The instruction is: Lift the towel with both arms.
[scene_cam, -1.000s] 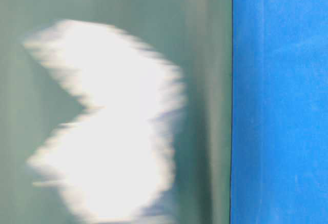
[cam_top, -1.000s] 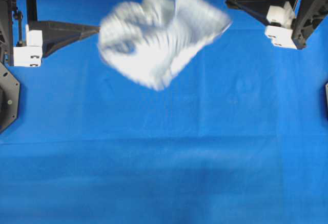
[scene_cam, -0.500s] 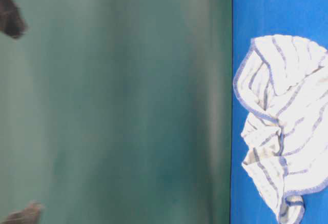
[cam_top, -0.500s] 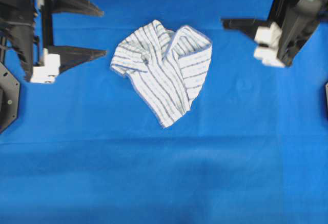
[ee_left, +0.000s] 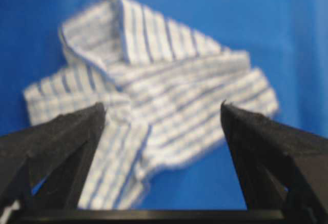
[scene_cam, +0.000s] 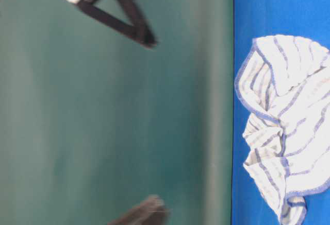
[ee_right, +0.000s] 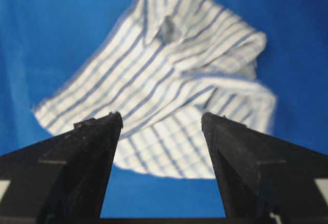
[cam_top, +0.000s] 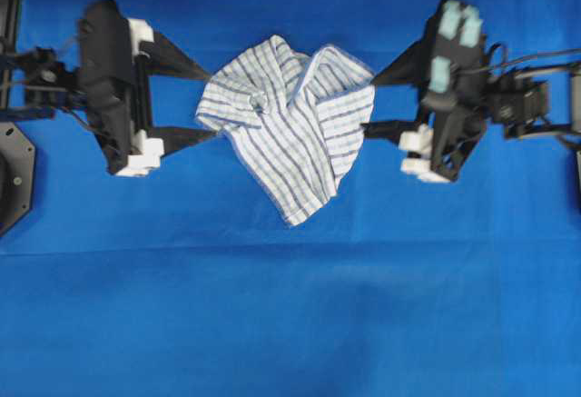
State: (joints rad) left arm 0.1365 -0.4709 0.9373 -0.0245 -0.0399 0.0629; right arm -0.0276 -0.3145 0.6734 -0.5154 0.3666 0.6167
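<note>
On the blue tablecloth [cam_top: 290,315], toward its far middle, the towel [cam_top: 295,124] is seen lying crumpled and folded over itself. It is flanked by the left gripper [cam_top: 211,104] and the right gripper [cam_top: 370,104], both spread wide, nothing being held, fingertips still well above it.

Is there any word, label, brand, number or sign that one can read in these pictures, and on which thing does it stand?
None: no readable text in any view.
The towel bears only stripes.
The blue tablecloth is plain.
Both tools, left and right, show no marking.
</note>
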